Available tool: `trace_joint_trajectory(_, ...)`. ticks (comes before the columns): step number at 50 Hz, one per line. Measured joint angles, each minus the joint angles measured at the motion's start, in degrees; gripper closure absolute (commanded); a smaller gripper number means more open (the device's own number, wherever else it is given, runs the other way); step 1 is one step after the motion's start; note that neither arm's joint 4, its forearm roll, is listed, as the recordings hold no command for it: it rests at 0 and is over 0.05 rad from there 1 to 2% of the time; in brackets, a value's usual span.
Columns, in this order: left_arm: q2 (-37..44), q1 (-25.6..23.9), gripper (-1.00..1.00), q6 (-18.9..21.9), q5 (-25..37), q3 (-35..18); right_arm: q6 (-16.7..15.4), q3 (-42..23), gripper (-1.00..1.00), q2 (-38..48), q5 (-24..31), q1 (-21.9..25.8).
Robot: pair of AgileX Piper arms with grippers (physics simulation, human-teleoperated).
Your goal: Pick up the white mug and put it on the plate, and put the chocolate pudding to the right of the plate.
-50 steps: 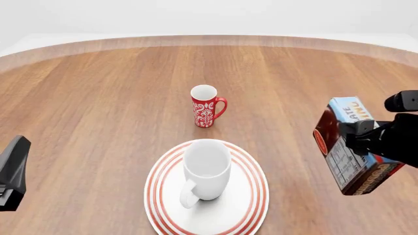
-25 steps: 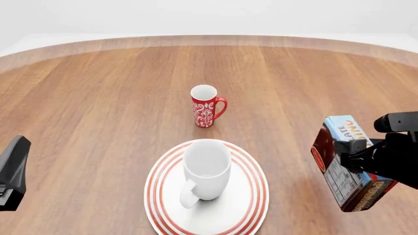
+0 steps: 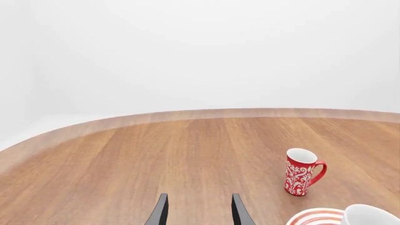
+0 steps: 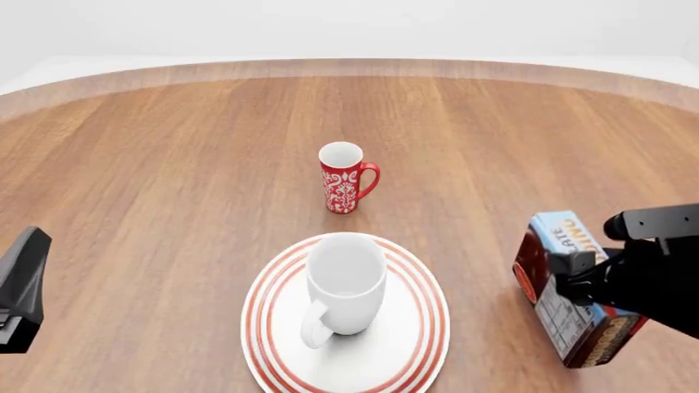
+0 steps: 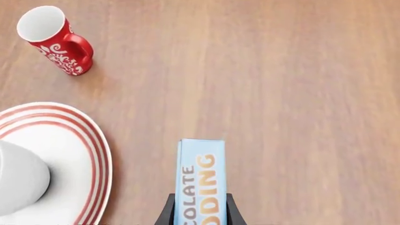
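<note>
We have the chocolate pudding point(image 4: 568, 286) clamped in the right gripper point(image 4: 584, 274), its fingers pressed on the carton's two broad faces, and it hangs tilted to the right of the plate point(image 4: 421, 332), low over the wood; whether its bottom corner touches the table point(image 4: 164, 164) we cannot tell. We judge the carton light and fairly stiff, but thin card could dent under a hard squeeze, so a hold across the broad faces near the middle suits it. The white mug point(image 4: 345, 282) already stands on the plate, handle toward us. The left gripper point(image 3: 198, 213) sits idle with fingers apart, holding nothing. There is bare wood between carton and plate rim, and the red patterned mug point(image 4: 345, 178) stands well apart, farther back.
</note>
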Motion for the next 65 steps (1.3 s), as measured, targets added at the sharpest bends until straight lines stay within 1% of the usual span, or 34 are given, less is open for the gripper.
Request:
trace_joint_trajectory(22,0.0,0.0,-1.00,0.0,0.0,0.0,0.0,1.5,1.00,2.4,-2.7,0.2)
trace_joint_trajectory(23,0.0,0.0,-1.00,0.0,0.0,0.0,0.0,1.5,-1.00,2.5,-2.7,0.2)
trace_joint_trajectory(43,0.0,0.0,-1.00,0.0,0.0,0.0,1.1,1.3,-1.00,2.3,-2.4,0.0)
trace_joint_trajectory(55,0.0,0.0,-1.00,0.0,0.0,0.0,1.0,0.6,-1.00,0.5,-0.8,-0.6)
trace_joint_trajectory(65,0.0,0.0,-1.00,0.0,0.0,0.0,1.0,-1.3,-1.00,-1.7,1.8,-1.0)
